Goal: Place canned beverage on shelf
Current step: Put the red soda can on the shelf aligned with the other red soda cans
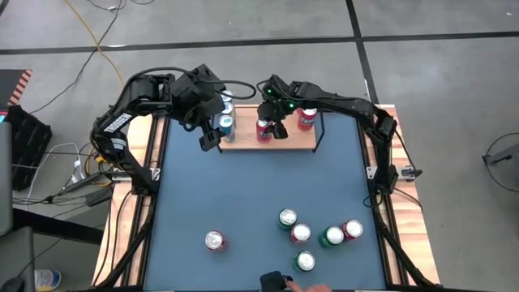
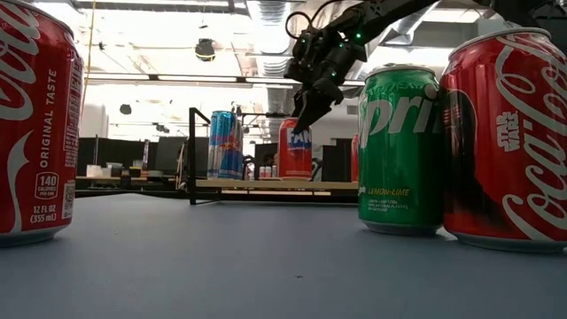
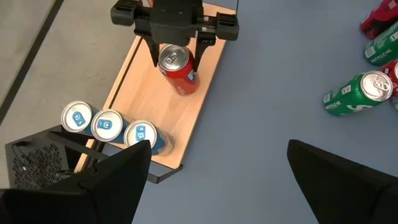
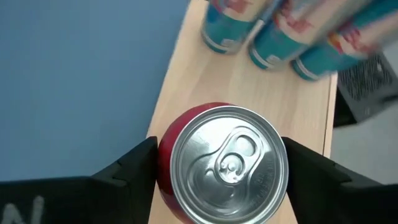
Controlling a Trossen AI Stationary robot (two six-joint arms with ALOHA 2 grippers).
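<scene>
The shelf (image 1: 243, 144) lies along the table's far edge, a light wood board with black wire ends. A red can (image 3: 178, 70) stands upright on its middle. My right gripper (image 4: 221, 155) comes down over it from the right, one finger on each side of its top. Three blue cans (image 3: 109, 124) stand in a row at the shelf's left end, and another red can (image 1: 306, 119) at its right end. My left gripper (image 3: 217, 162) hangs open above the shelf's left end, holding nothing. My right gripper has the red can's upper wall, just below the rim (image 4: 163, 163), between its two fingers, one on each opposite side. The fingers slant down from above and from the table's right side. The can stands upright with its base on the shelf board (image 2: 295, 182).
Several red and green cans (image 1: 312, 235) stand grouped on the blue table near its near right edge, and a single red can (image 1: 214, 240) stands near the middle front. A person's hand (image 1: 312, 286) shows at the near edge. Bare blue table lies between shelf and cans.
</scene>
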